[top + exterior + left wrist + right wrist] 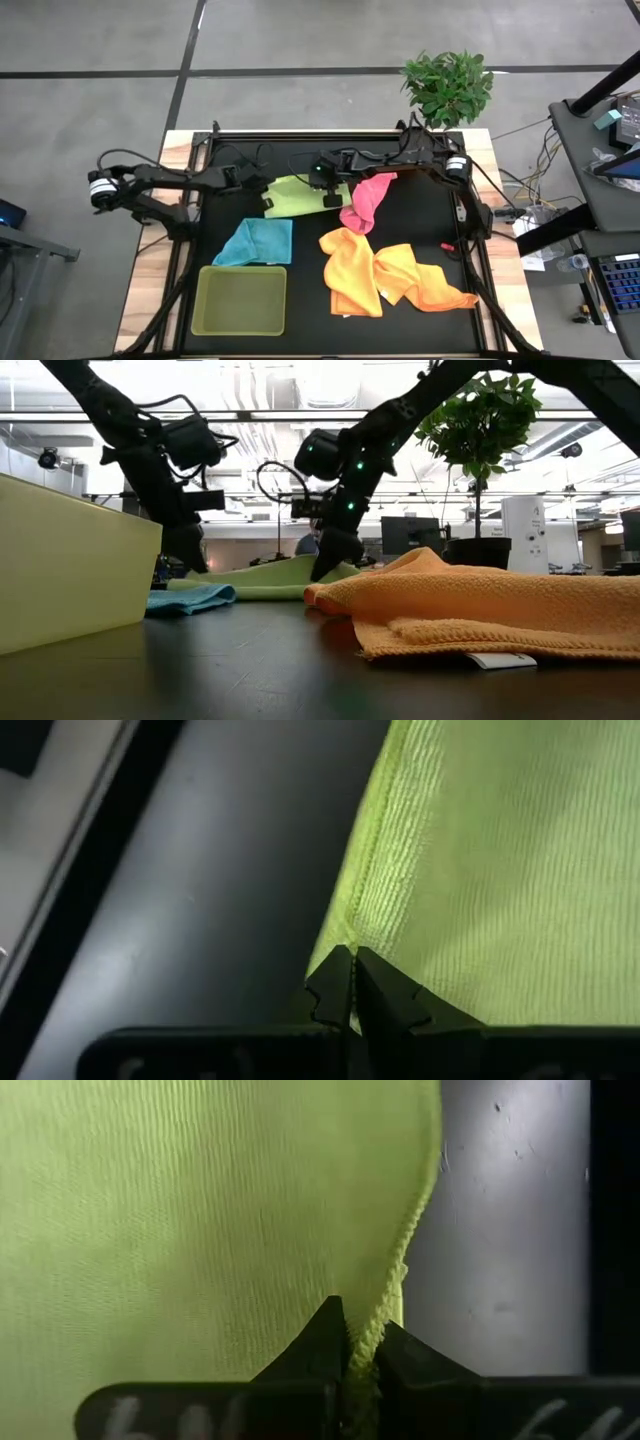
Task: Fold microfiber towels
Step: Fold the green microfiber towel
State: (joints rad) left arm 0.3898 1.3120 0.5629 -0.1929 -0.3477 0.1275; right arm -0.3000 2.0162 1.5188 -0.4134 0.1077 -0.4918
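Lime green towel (200, 1210) in both claws.

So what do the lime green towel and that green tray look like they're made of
Lime green towel: soft woven cloth, likely microfiber; fine ribbed weave and a stitched hem show where the left pincer and right pincer pinch its edges.
Green tray: rigid, probably translucent plastic; straight walls, smooth matte surface.
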